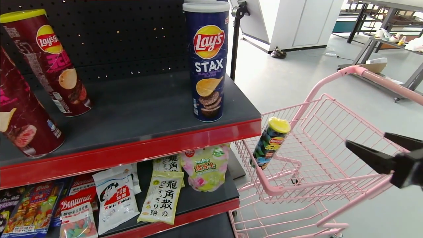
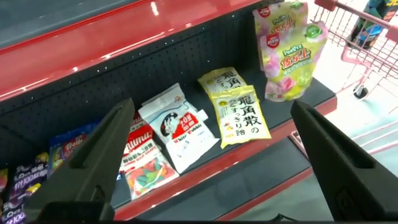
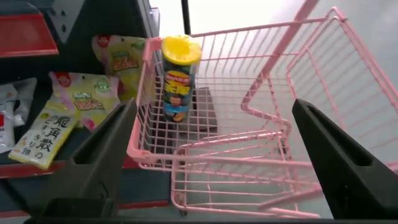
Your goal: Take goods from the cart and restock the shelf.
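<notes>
**Cart.** Pink wire shopping cart (image 1: pixel 264 181) (image 3: pixel 205 158), near right, just beside the shelf's right end. Holds one item: a small dark-labelled snack can with a yellow lid (image 1: pixel 270 142) (image 3: pixel 177 78), standing in the corner next to the shelf.

**Right gripper** (image 1: pixel 365 138) (image 3: pixel 211 109). Black, fingers spread wide and gripping nothing. It hangs over the cart's right side, well apart from the can.

**Left gripper** (image 2: pixel 211 106). Fingers parted and empty, in front of the lower shelf.

**Lower shelf** (image 1: pixel 205 210), dark board with a red front edge, near left. Flat packets, left to right:
- multicoloured snack packs (image 1: pixel 29 208)
- a red-and-white sweets bag (image 1: pixel 77 211)
- a white candy bag (image 1: pixel 115 201)
- pale yellow sachets (image 1: pixel 162 196) (two, overlapping)
- a pink-and-green pouch (image 1: pixel 206 168), propped upright at the right end

**Upper shelf** (image 1: pixel 148 149), same make, with a black pegboard back (image 1: pixel 115 33). Holds:
- two tall maroon chip cans, one at the near left (image 1: pixel 19 112) and one with a yellow lid behind it (image 1: pixel 49 62)
- one tall navy chip can with a white lid (image 1: pixel 207 62) on the right, near the front edge

**Room.**
- grey floor (image 1: pixel 290 82)
- a black pole (image 1: pixel 234 43) by the shelf's far right corner
- a white cabinet (image 1: pixel 297 23) beyond it
- metal-legged tables (image 1: pixel 390 36) at the far right
</notes>
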{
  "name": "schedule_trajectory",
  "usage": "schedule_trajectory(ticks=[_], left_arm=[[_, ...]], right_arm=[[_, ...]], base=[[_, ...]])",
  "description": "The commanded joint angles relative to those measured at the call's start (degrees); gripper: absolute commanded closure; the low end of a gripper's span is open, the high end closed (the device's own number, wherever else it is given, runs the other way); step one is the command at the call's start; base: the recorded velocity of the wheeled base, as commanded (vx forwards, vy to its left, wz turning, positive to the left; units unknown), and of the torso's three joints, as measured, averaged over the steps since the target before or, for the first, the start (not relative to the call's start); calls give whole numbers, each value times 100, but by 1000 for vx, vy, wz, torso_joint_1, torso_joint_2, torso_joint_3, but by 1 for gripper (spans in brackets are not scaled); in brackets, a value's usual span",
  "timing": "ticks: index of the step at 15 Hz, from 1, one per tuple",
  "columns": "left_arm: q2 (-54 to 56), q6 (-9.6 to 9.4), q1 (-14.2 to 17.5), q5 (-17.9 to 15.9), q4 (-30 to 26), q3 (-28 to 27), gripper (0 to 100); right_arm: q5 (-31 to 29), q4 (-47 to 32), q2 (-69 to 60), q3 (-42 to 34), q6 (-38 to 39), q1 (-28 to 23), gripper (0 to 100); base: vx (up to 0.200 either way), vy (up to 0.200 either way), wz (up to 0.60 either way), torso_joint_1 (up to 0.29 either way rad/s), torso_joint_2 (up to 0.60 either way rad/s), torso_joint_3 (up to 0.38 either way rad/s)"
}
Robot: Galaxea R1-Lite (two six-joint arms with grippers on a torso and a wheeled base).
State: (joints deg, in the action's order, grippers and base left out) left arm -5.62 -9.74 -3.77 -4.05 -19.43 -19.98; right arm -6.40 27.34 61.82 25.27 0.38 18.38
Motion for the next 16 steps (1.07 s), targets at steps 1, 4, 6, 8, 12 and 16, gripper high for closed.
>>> schedule_trajectory(ticks=[1, 4, 6, 8, 12, 16], left_arm=[[-71, 42, 8, 36, 10, -50, 0], [-97, 51, 8, 106, 10, -41, 0], [-97, 51, 16, 150, 10, -23, 0], [-106, 51, 8, 159, 10, -6, 0], [-106, 51, 16, 167, 1, 3, 0], [-150, 51, 8, 167, 1, 3, 0]], right_arm=[[499, 1730, 2607, 83, 173, -37, 0], [675, 2478, 3688, 118, 191, -265, 0], [684, 2680, 4119, 329, 340, -256, 0], [675, 2680, 4365, 567, 428, -248, 0], [684, 2671, 4673, 857, 472, -204, 0], [684, 2680, 5024, 1199, 753, -168, 0]], base=[[0, 0, 0, 0, 0, 0], [0, 0, 0, 0, 0, 0], [0, 0, 0, 0, 0, 0], [0, 0, 0, 0, 0, 0], [0, 0, 0, 0, 0, 0], [0, 0, 0, 0, 0, 0]])
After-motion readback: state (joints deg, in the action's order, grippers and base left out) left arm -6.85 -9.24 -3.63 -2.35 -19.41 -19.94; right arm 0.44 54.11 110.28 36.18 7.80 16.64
